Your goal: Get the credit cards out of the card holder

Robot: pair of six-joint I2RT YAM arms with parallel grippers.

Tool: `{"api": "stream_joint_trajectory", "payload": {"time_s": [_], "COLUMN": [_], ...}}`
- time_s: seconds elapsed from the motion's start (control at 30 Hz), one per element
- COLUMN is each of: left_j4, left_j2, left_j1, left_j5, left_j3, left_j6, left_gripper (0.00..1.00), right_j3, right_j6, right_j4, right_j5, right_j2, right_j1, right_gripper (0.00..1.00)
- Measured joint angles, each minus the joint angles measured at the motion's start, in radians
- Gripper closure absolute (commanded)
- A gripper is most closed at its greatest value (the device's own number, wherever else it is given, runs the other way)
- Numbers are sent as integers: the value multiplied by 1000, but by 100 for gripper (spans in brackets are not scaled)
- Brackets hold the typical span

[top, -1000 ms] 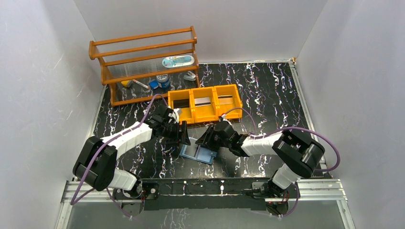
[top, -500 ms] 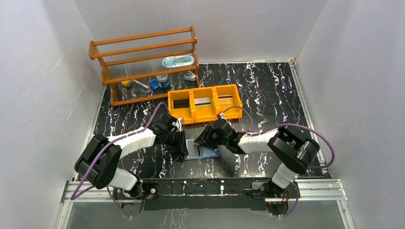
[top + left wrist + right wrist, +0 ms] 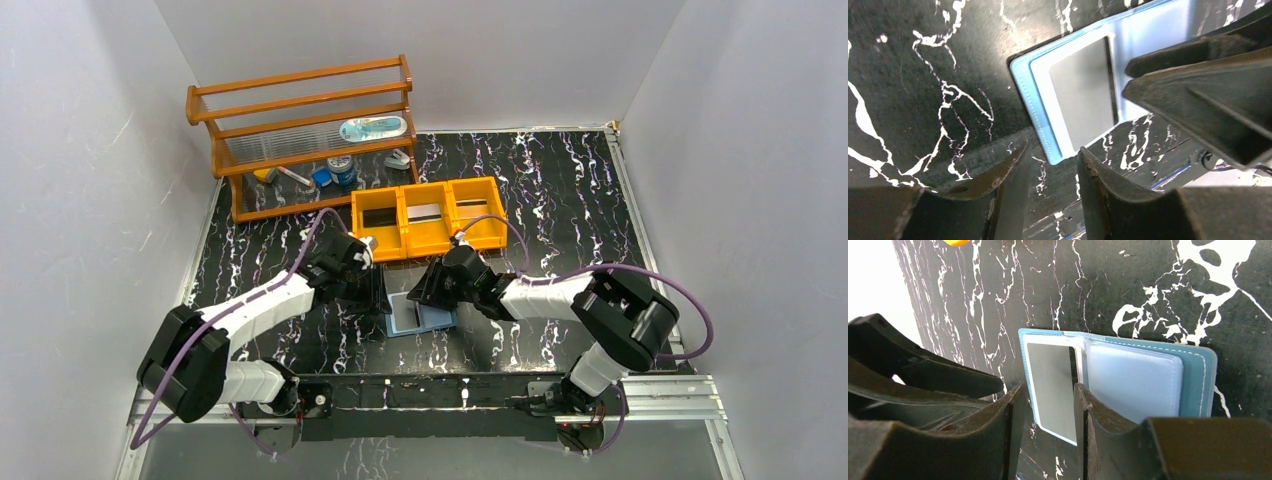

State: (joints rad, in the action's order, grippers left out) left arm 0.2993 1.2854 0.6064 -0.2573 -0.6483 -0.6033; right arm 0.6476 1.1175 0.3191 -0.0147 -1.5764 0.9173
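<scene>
The light blue card holder (image 3: 420, 316) lies open on the black marbled table between my two grippers. In the left wrist view its left pocket (image 3: 1048, 120) shows a silver-grey card (image 3: 1083, 95); the same card (image 3: 1050, 385) shows in the right wrist view beside an empty-looking clear right pocket (image 3: 1133, 380). My left gripper (image 3: 378, 297) (image 3: 1053, 155) is open and empty, just off the holder's left edge. My right gripper (image 3: 428, 292) (image 3: 1048, 392) is open, its fingers straddling the grey card's pocket from above. Three cards lie in the orange tray: dark (image 3: 378, 216), silver (image 3: 425, 212), tan (image 3: 473, 209).
The orange three-compartment tray (image 3: 430, 247) stands just behind the holder. A wooden rack (image 3: 300, 130) with small items stands at the back left. White walls close in the table on three sides. Each wrist view shows the other gripper close by (image 3: 1208, 95) (image 3: 923, 375).
My left gripper is still by the holder's left edge. The holder has turned from tilted to more square. My right gripper has shifted slightly left over it.
</scene>
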Motion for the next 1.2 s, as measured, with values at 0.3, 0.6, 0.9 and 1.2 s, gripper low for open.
{"api": "stream_joint_trajectory", "payload": {"time_s": [0.3,0.6,0.9,1.2], "left_j4": [-40,-90,-139,-158], "left_j2": [0,90,149,160], "left_j1": [1,3,5,5], "left_j5": [-51,-127,-139,-131], "left_j3": [-41,-41,-27,-8], "left_j6": [-3,8,6,-15], "left_gripper": [63,68,72,74], "right_j3": [0,-3,-10,-24], "right_j6": [-17,13,43,54], "right_j4": [-3,-2,15,46], "right_j5": [-12,-3,3,5], "right_j2": [0,-27,-34,-35], "right_j1": [0,0,0,-1], "right_gripper": [57,60,61,65]}}
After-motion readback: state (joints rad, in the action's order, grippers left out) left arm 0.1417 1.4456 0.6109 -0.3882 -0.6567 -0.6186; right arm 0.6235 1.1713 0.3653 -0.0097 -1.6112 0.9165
